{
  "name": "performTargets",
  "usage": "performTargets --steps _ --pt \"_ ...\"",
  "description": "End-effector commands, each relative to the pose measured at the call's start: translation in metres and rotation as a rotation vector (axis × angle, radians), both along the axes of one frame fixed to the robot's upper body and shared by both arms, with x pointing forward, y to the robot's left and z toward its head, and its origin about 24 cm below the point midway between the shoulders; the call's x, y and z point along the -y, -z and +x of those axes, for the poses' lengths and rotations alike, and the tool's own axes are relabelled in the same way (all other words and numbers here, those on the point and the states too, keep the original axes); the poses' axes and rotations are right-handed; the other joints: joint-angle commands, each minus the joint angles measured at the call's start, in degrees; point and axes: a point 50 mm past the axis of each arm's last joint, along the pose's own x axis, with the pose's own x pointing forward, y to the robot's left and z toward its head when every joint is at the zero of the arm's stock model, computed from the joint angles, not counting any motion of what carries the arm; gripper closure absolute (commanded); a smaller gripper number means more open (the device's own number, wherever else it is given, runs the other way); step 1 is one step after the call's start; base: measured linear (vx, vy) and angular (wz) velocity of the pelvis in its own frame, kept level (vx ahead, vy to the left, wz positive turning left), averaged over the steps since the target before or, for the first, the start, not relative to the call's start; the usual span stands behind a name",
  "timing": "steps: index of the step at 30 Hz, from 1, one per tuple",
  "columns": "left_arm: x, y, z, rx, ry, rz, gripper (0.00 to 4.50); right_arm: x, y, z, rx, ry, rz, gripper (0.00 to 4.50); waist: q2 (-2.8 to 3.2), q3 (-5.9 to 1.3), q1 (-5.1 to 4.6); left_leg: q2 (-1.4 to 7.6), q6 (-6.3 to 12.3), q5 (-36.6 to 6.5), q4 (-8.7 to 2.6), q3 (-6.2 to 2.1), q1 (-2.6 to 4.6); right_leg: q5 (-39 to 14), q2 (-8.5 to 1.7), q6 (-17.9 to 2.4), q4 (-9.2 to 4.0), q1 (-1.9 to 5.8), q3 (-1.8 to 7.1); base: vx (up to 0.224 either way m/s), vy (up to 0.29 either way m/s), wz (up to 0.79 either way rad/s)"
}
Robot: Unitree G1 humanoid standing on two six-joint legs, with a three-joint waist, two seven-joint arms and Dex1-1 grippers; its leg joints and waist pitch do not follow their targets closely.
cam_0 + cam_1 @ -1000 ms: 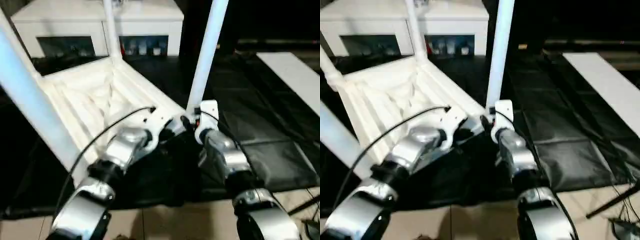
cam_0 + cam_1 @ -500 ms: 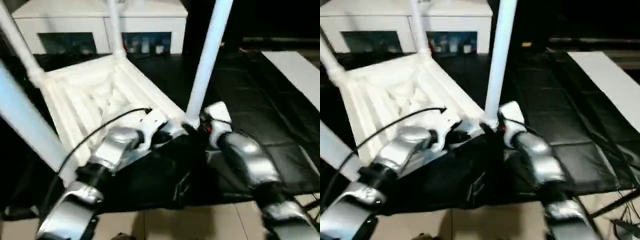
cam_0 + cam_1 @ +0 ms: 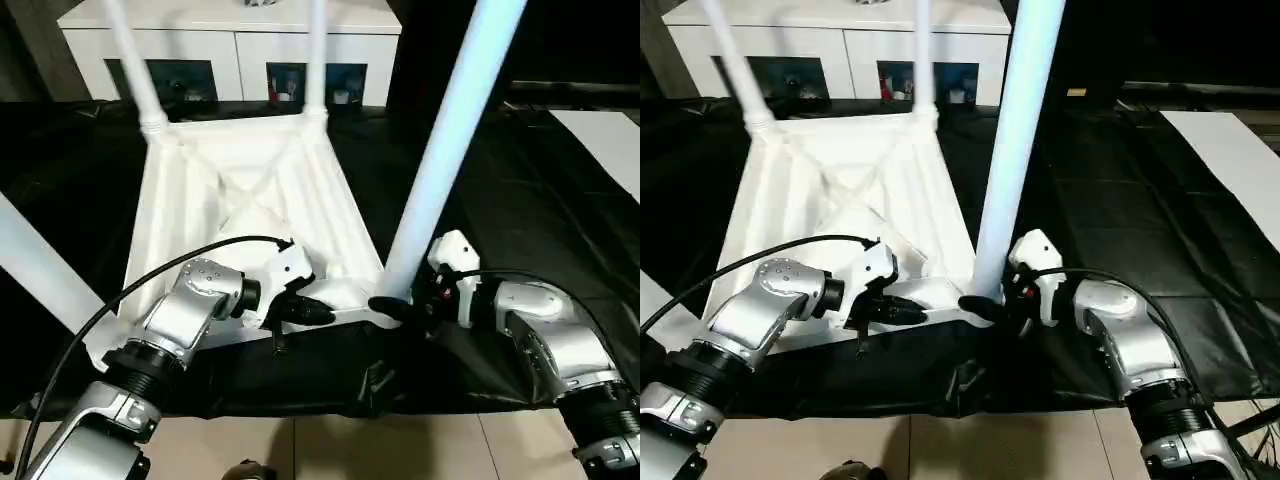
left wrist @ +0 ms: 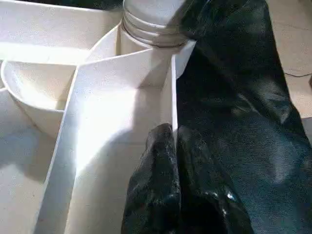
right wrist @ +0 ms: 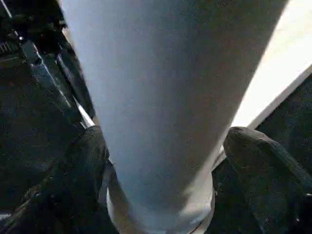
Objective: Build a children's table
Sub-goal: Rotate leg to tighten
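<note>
Right gripper [image 3: 985,305] sits at the foot of the near right leg [image 3: 1015,150], fingers [image 5: 73,175] spread apart, one on each side of the leg's base; from the wrist view the pads look close to the leg, contact uncertain. Left gripper [image 3: 315,312] has its fingers pressed together, tips against a thin rib at the near edge of the children's table [image 3: 240,200].

Children's table lies upside down on black sheeting [image 3: 1120,220], ribbed underside up, just ahead of both grippers. Four legs rise from the corner sockets: near right leg between the grippers, near left leg [image 3: 40,275] beside the left forearm, two far legs [image 3: 135,65] toward a white cabinet [image 3: 840,40]. Black cable [image 3: 130,290] loops over the left forearm.
</note>
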Motion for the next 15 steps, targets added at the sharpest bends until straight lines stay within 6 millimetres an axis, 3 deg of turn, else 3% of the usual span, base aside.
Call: performTargets --steps 1,8,11,12,15 --pt "0.0105 -0.0161 -0.0008 0.035 0.073 -0.061 4.50 0.0025 0.0005 0.0011 -0.013 -0.019 -0.039 0.47 -0.34 -3.76 -0.54 3.64 1.73 -13.0 -4.43 -1.70 2.08 -7.9 -3.35 -13.9 -3.91 1.63 2.16 0.000 0.000 0.00" --pt "0.0072 -0.0168 -0.0006 0.041 0.056 -0.059 4.50 0.0049 0.0051 -0.0018 -0.038 -0.047 -0.069 0.61 -0.60 -3.89 -0.47 3.55 2.86 -10.8 -4.11 -1.61 1.95 -6.0 -3.31 -14.2 -3.68 1.75 2.11 0.000 0.000 0.00" --pt "0.0066 -0.0167 -0.0006 0.040 0.058 -0.054 4.50 0.0073 0.0048 -0.0006 -0.041 -0.026 -0.060 0.61 -0.41 -4.04 -0.42 3.55 3.54 -9.5 -3.91 -1.62 1.84 -4.2 -3.23 -14.6 -3.41 1.77 2.05 0.000 0.000 0.00" --pt "0.0066 -0.0167 -0.0005 0.040 0.058 -0.054 4.50 0.0075 0.0046 -0.0003 -0.041 -0.024 -0.058 0.91 -0.40 -4.03 -0.43 3.55 3.63 -9.6 -3.90 -1.61 1.88 -4.2 -3.19 -14.7 -3.41 1.72 2.01 0.000 0.000 0.00" --pt "0.0064 -0.0170 -0.0001 0.039 0.058 -0.053 4.50 0.0080 0.0041 0.0005 -0.044 -0.016 -0.044 1.04 -0.38 -4.04 -0.43 3.54 3.59 -9.8 -3.87 -1.63 1.83 -4.2 -3.21 -14.8 -3.39 1.79 2.01 0.000 0.000 0.00"
